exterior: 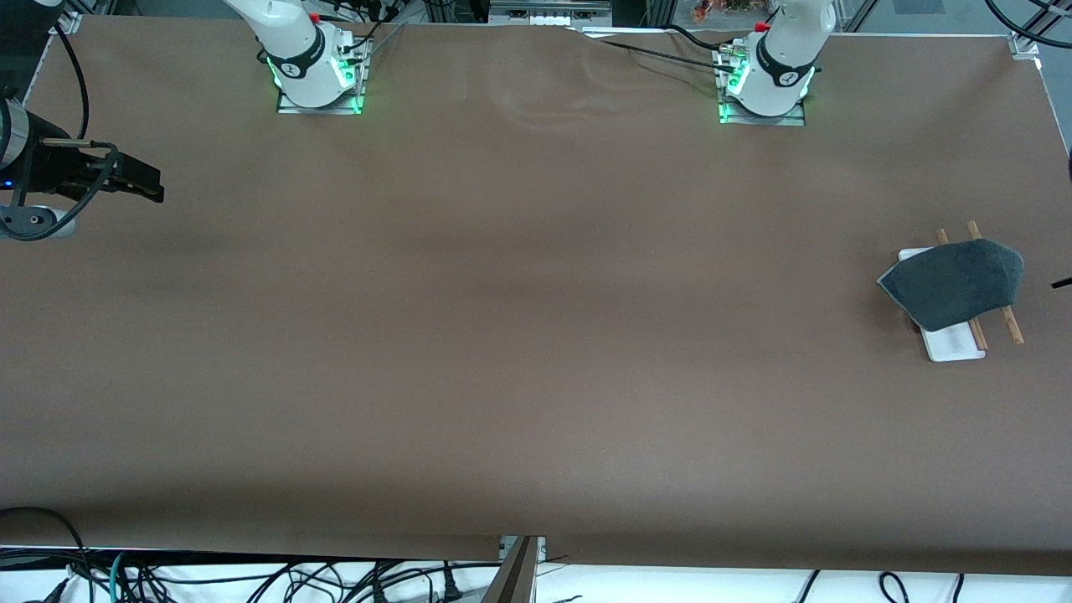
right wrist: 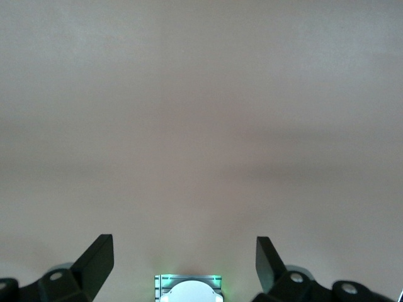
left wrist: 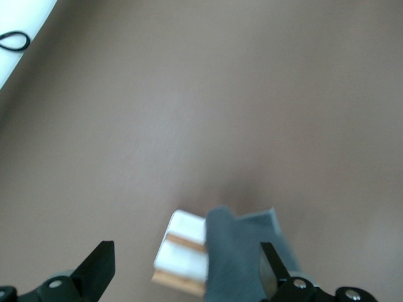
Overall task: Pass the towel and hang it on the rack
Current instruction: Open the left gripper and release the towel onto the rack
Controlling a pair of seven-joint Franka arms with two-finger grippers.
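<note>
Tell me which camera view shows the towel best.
The front view. There the whole towel shows, draped over the rods of the rack toward the left arm's end of the table. The left wrist view shows it blurred, partly hidden by a finger. The right wrist view shows none of it.

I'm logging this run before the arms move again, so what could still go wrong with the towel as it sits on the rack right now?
1. The towel drapes unevenly over the rack, bunched toward one end of the rods, so it might slide off.
2. The open left pincer hangs over the rack with nothing in it; a low move could snag the cloth or tip the small stand.
3. The open right pincer waits at the right arm's end of the table, too distant to help.
</note>
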